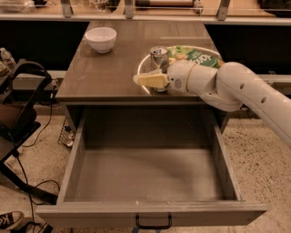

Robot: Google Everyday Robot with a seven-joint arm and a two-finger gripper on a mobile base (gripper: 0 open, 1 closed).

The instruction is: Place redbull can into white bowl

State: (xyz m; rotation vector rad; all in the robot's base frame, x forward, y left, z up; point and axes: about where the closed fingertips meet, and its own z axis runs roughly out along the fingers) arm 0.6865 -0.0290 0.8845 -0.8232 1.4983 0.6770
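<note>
The redbull can stands upright on the right part of the table top, its silver top showing, right next to a green snack bag. My gripper is at the can's lower part, reaching in from the right at the table's front edge, and hides the can's bottom half. The white bowl sits empty at the far left of the table, well apart from the can and the gripper.
A large drawer stands pulled open below the table's front edge. A black chair and cables are on the floor to the left. A counter rail runs behind the table.
</note>
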